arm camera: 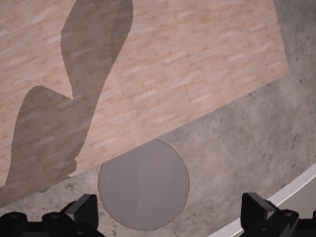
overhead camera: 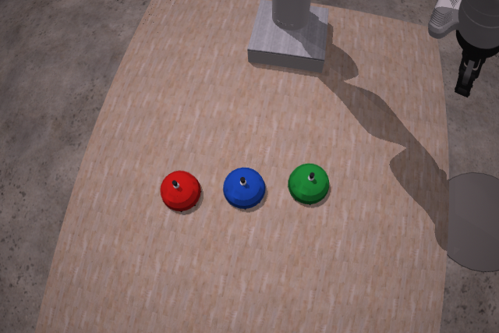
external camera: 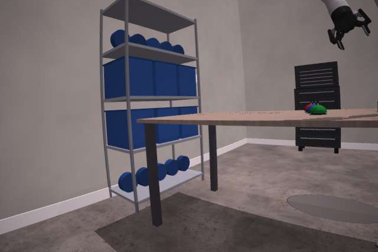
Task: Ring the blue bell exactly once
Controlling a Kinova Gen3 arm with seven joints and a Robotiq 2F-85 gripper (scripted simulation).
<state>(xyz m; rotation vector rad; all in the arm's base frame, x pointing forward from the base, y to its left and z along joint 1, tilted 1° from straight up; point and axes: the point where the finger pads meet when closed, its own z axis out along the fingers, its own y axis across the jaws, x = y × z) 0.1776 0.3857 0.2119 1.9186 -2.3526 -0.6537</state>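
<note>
Three bells stand in a row on the wooden table. The blue bell [overhead camera: 244, 187] is in the middle, with a small grey button [overhead camera: 242, 180] standing up on its top. The red bell [overhead camera: 180, 190] is on its left and the green bell [overhead camera: 308, 182] on its right. In the exterior view the green bell [external camera: 318, 109] hides most of the other two. My gripper [external camera: 351, 36] is open and empty, high above the table's right side and far from the bells. One finger [overhead camera: 467, 75] shows at the right edge of the top view. The wrist view shows both fingertips spread wide, no bell.
The arm's grey base block [overhead camera: 288, 39] stands at the table's back. The arm casts a long shadow [overhead camera: 383, 128] across the right side. A metal shelf [external camera: 150, 97] with blue boxes and a dark cabinet [external camera: 317, 105] stand off the table.
</note>
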